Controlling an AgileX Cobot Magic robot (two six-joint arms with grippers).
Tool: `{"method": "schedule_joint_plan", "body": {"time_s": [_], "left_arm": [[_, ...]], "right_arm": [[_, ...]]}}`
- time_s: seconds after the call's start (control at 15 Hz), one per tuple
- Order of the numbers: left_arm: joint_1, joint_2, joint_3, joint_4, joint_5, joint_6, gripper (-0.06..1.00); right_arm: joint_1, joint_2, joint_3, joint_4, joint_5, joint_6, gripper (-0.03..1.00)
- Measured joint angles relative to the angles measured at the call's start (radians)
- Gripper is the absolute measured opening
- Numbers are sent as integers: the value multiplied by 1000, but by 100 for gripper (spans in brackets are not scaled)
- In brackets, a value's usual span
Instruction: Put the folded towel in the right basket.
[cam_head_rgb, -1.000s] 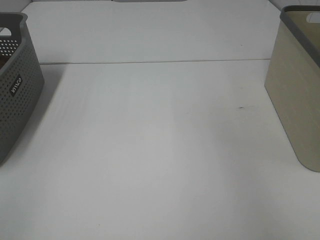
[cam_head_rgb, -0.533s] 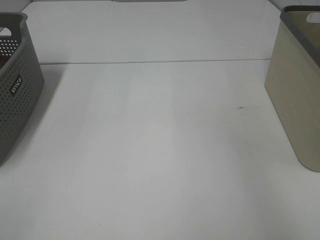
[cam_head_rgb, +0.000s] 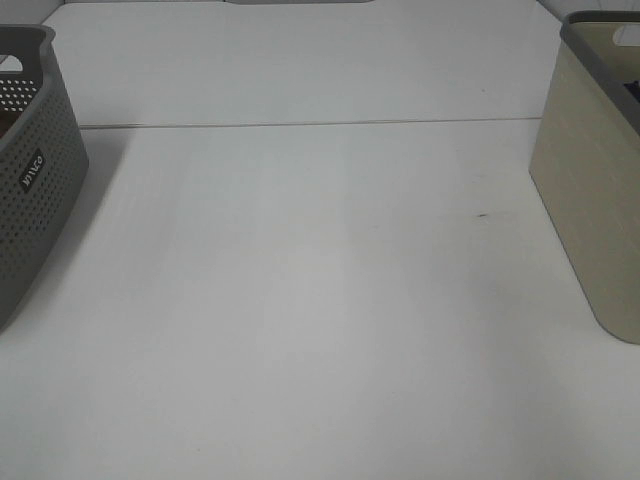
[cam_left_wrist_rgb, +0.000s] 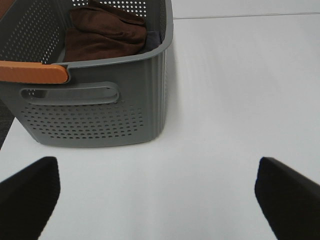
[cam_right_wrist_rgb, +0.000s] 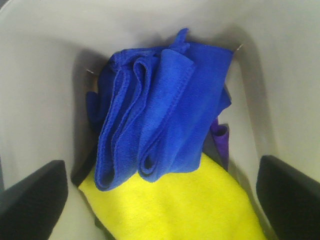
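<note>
The folded blue towel (cam_right_wrist_rgb: 160, 100) lies inside the beige right basket (cam_head_rgb: 590, 190), on top of a yellow towel (cam_right_wrist_rgb: 185, 210). In the right wrist view the basket's pale inner wall (cam_right_wrist_rgb: 40, 75) surrounds the towels. My right gripper (cam_right_wrist_rgb: 161, 165) is above them, open, with its fingers wide apart and nothing between them. My left gripper (cam_left_wrist_rgb: 157, 167) is open and empty above the white table, in front of the grey left basket (cam_left_wrist_rgb: 100, 115). Neither gripper shows clearly in the exterior high view.
The grey perforated left basket (cam_head_rgb: 30, 200) stands at the table's left edge and holds a brown towel (cam_left_wrist_rgb: 105, 32); an orange handle (cam_left_wrist_rgb: 32, 74) lies on its rim. A purple cloth (cam_right_wrist_rgb: 220, 135) peeks out beside the blue towel. A seam (cam_head_rgb: 300, 125) crosses the white table.
In the exterior high view a small dark shape now shows at the right edge inside the right basket. Nothing else has moved.
</note>
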Motion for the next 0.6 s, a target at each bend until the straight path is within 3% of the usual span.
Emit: {"method": "schedule_joint_plan", "body": {"time_s": [0.27,0.6], "left_arm": [[0,0,0,0,0,0,99],[0,0,0,0,0,0,99]], "right_arm": [[13,-2,0,2,0,57,98],[257,-104,0,-35,0,146,98]]}}
